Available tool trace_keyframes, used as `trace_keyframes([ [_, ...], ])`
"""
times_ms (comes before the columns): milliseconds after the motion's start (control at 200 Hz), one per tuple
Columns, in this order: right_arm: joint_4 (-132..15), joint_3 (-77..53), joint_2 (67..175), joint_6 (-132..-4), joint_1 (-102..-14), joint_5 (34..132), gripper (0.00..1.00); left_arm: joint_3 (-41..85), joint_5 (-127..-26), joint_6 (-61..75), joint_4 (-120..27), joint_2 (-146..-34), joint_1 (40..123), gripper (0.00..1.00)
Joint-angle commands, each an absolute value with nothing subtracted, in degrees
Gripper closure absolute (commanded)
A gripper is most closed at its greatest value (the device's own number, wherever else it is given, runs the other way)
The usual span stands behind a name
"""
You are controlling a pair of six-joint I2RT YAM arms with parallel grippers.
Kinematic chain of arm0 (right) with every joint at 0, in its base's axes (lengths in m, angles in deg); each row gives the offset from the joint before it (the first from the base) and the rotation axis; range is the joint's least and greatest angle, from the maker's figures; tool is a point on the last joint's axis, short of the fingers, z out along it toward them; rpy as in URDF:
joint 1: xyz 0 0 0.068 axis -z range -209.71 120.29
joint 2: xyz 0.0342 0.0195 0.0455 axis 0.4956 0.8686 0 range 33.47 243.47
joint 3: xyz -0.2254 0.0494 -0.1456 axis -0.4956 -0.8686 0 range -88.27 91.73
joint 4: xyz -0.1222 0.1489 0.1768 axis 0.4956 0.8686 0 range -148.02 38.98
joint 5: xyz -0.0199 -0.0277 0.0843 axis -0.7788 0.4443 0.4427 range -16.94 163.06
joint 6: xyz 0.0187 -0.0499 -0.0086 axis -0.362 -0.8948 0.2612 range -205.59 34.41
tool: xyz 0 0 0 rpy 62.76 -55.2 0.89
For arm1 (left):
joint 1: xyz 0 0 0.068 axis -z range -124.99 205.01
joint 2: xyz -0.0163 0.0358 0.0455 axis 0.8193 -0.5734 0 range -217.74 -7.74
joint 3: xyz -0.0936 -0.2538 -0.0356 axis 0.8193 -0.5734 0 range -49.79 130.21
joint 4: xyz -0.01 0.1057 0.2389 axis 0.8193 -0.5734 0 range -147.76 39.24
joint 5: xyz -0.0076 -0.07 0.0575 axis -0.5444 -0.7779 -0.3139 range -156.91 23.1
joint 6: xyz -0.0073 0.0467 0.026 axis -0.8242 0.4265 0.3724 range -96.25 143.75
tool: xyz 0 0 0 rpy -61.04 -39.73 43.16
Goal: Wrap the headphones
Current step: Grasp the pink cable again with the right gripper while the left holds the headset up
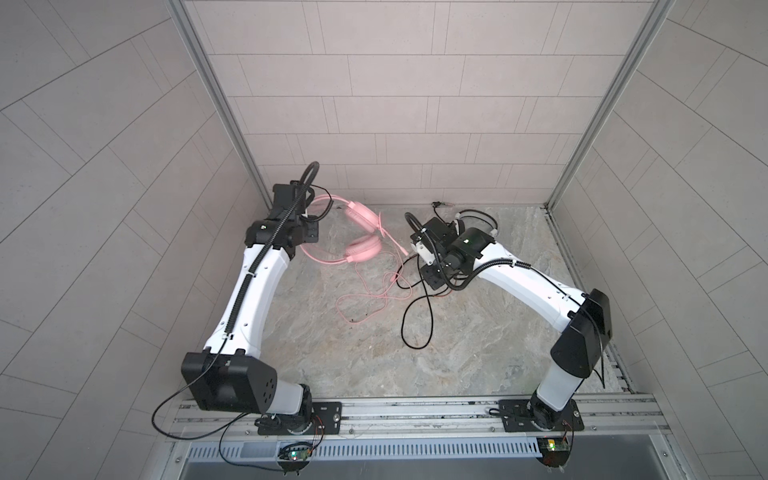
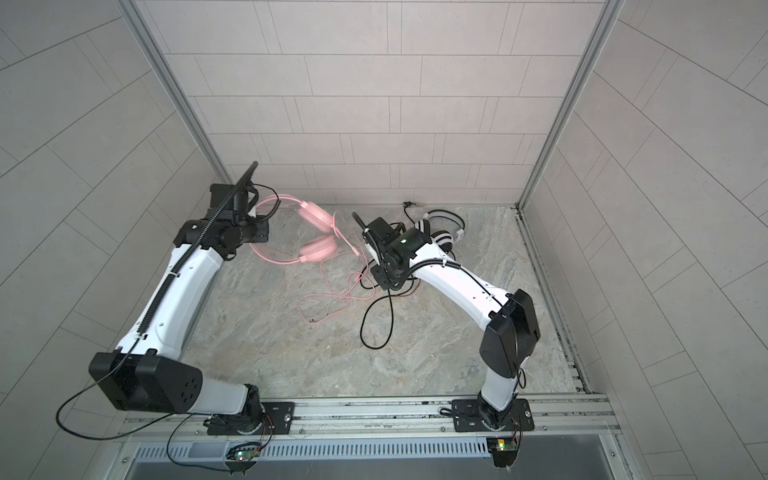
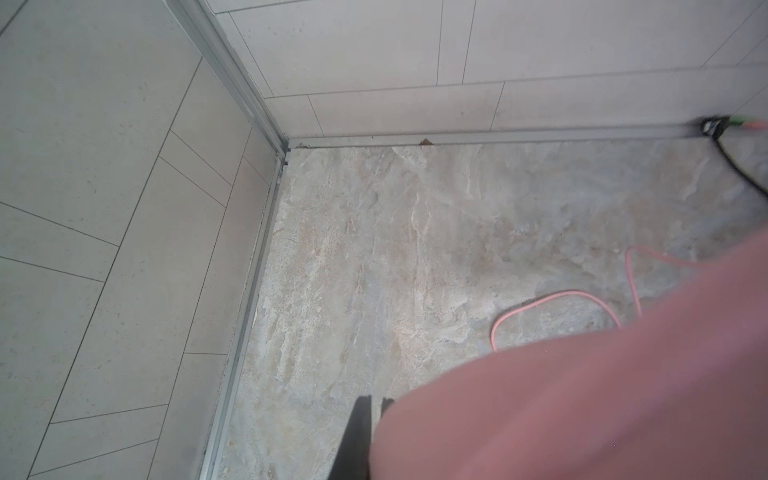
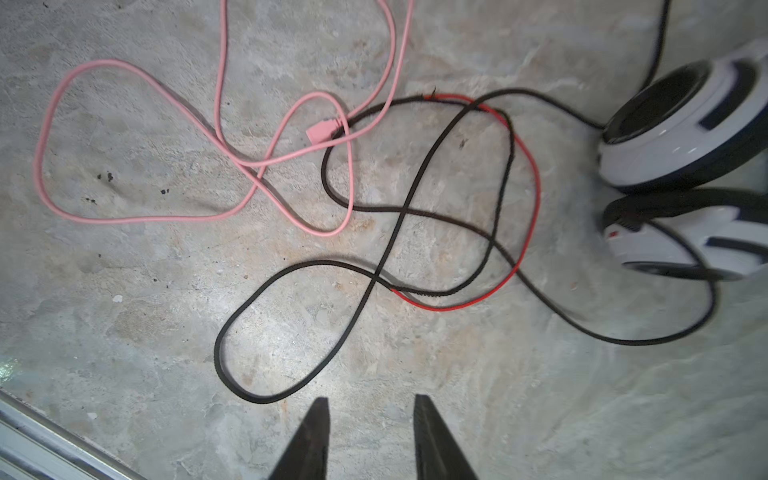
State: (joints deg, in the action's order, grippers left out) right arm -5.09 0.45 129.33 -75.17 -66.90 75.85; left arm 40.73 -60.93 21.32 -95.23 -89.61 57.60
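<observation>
a: top views: where do the headphones lie?
b: in both top views the pink headset (image 1: pixel 363 245) sits at upper centre on the marbled tabletop (image 1: pixel 457 353). its band reaches left to the end of the left arm (image 1: pixel 257 270). the pink cable (image 1: pixel 357 322) trails in loose loops below it. the striped headset (image 2: pixel 442 241) lies right of centre near the back wall, largely hidden by the right arm (image 2: pixel 457 276). its black cable (image 1: pixel 402 328) loops toward lower centre and crosses the pink cable.

a: left wrist view?
b: a blurred pink mass, the pink headset's band, fills the lower right and covers most of the left gripper (image 3: pixel 376 409). the dark fingers are clenched on it. a loop of pink cable lies on the tabletop at right centre.

a: right wrist view?
b: the right gripper (image 4: pixel 370 415) enters at bottom centre, jaws released, with bare tabletop between the tips and nothing grasped. the black cable coils just above them, with a red stretch (image 4: pixel 534 199) along one curve. the pink cable and its plug (image 4: pixel 320 132) occupy the upper left, and the striped headset's earcups sit at the right edge.
</observation>
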Motion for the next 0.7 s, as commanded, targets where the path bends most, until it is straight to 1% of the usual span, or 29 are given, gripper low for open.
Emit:
trace_keyframes([
  [0, -27.55, -8.25, 119.99, -67.54, -61.25, 86.14, 0.49, 47.90, -70.08, 15.32, -94.44, -87.26, 55.65, 1.00],
  [60, -35.18, -13.34, 119.37, -64.61, -58.65, 91.71, 0.36, 50.85, -73.14, 13.89, -95.66, -87.69, 54.84, 1.00],
  [130, -39.72, -15.19, 121.54, -63.40, -57.74, 96.30, 0.26, 53.74, -75.82, 12.62, -96.75, -87.98, 54.52, 1.00],
  [150, -40.30, -15.03, 122.41, -63.26, -57.74, 97.58, 0.20, 54.37, -76.53, 12.16, -96.85, -87.98, 54.51, 1.00],
  [185, -41.83, -14.89, 123.90, -61.91, -57.90, 99.72, 0.16, 55.51, -77.84, 11.38, -97.09, -87.95, 54.44, 1.00],
  [235, -46.11, -15.89, 125.76, -58.83, -58.09, 102.13, 0.15, 57.08, -79.64, 10.02, -97.41, -87.97, 54.12, 1.00],
  [275, -50.82, -17.03, 127.15, -56.38, -58.29, 104.22, 0.12, 58.26, -81.19, 8.72, -97.68, -88.00, 53.71, 1.00],
  [325, -55.98, -17.66, 128.89, -52.81, -58.97, 106.19, 0.10, 59.73, -83.13, 7.12, -97.85, -88.25, 53.07, 1.00],
  [360, -58.19, -17.78, 129.82, -51.63, -59.50, 106.35, 0.09, 60.73, -84.39, 5.91, -97.95, -88.39, 52.54, 1.00],
  [490, -63.25, -16.65, 134.50, -50.41, -62.66, 104.90, 0.09, 64.30, -88.93, 1.76, -97.39, -89.48, 50.99, 1.00],
  [696, -76.17, -17.04, 142.79, -44.89, -63.77, 103.42, 0.09, 66.63, -91.35, -1.84, -95.16, -90.82, 50.19, 1.00],
])
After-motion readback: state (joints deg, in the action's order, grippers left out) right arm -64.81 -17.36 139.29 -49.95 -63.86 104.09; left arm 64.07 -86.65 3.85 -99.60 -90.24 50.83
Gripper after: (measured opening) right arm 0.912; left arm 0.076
